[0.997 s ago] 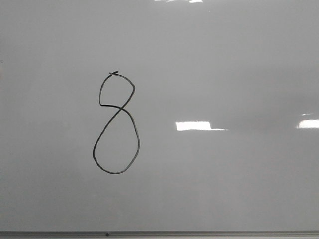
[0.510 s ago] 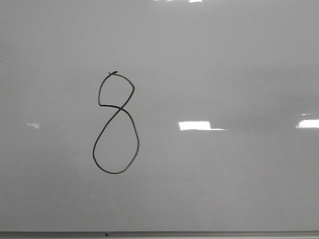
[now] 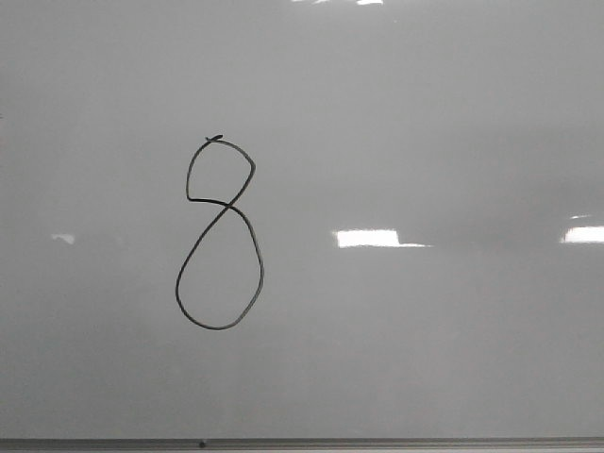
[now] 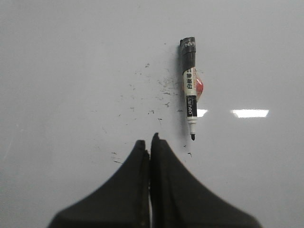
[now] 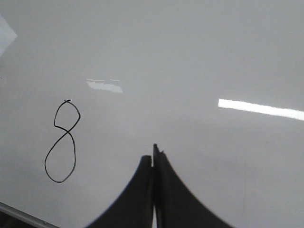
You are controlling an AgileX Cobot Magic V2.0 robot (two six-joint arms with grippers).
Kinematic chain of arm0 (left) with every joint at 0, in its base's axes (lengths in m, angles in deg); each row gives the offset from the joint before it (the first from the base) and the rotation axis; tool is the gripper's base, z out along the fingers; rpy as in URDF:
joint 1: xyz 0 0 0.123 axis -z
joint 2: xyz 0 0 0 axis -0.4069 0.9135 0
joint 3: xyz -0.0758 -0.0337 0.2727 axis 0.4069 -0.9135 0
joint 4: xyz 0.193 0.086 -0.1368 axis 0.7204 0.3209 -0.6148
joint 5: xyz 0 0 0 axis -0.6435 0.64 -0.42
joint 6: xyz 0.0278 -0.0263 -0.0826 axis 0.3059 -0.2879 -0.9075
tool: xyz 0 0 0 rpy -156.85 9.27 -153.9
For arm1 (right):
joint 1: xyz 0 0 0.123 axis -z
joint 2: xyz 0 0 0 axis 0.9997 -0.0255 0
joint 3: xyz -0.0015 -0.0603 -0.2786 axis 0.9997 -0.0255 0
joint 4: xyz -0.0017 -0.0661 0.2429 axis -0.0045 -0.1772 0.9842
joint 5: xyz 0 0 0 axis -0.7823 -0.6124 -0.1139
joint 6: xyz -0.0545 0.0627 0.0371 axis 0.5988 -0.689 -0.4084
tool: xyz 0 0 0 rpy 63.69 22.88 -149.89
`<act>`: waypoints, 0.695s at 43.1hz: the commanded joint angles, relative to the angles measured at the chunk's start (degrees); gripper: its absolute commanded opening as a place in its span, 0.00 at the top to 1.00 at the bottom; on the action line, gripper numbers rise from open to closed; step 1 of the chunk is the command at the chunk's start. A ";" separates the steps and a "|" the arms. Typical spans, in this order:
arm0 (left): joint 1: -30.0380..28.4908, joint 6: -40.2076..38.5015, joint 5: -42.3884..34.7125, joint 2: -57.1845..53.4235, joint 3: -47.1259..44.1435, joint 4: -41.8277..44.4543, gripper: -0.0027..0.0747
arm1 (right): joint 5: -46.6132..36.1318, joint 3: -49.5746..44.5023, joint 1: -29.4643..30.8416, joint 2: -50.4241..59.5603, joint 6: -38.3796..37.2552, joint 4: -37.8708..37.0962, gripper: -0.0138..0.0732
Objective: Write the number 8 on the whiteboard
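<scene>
A thin black hand-drawn number 8 [image 3: 219,236] stands left of centre on the whiteboard [image 3: 425,113]; it also shows in the right wrist view [image 5: 61,141]. No gripper shows in the front view. My left gripper [image 4: 148,142] is shut and empty in front of the board [image 4: 57,57]. An uncapped black-and-white marker [image 4: 190,90] sits flat against the board just beyond it, tip towards the fingers. My right gripper [image 5: 153,154] is shut and empty in front of the board [image 5: 213,57], apart from the 8.
The grey frame strip [image 3: 302,443] runs along the board's lower edge and shows as a corner in the right wrist view [image 5: 19,214]. Small black ink specks [image 4: 152,97] lie beside the marker. Bright light reflections [image 3: 368,239] sit on the board.
The 8 is unchanged. Only the light reflections on the board shift slightly, and a faint one has appeared at the left.
</scene>
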 commanded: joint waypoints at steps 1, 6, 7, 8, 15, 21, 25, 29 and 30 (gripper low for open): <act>-0.12 -0.03 -4.97 -1.20 -0.10 -0.21 0.99 | -4.81 1.62 0.36 -0.50 0.24 0.83 0.92; -0.12 -0.03 -4.97 -1.20 -0.10 -0.21 0.99 | -5.68 1.10 0.42 -0.40 0.24 -0.69 0.92; -0.12 -0.03 -4.97 -1.20 -0.10 -0.21 0.99 | -6.50 0.81 0.47 -0.14 0.24 -1.45 0.92; -0.12 -0.03 -4.97 -1.20 -0.10 -0.21 0.99 | -7.20 0.22 0.57 0.12 0.24 -2.50 0.92; -0.12 -0.03 -4.97 -1.20 -0.10 -0.21 0.99 | -12.80 -6.30 3.55 3.55 -1.00 -6.26 0.92; -0.12 -0.03 -4.97 -1.20 -0.10 -0.21 0.99 | -17.07 -13.38 8.97 7.90 -6.05 -10.36 0.92; -0.12 -0.03 -4.97 -1.20 -0.10 -0.21 0.99 | -16.84 -17.42 12.15 10.94 -10.49 -12.40 0.92; -0.12 -0.03 -4.97 -1.20 -0.10 -0.21 0.99 | -16.92 -21.09 13.87 12.57 -12.44 -13.55 0.92; -0.12 -0.03 -4.97 -1.09 -0.10 -0.21 0.99 | -17.17 -21.81 14.10 12.44 -12.51 -13.69 0.92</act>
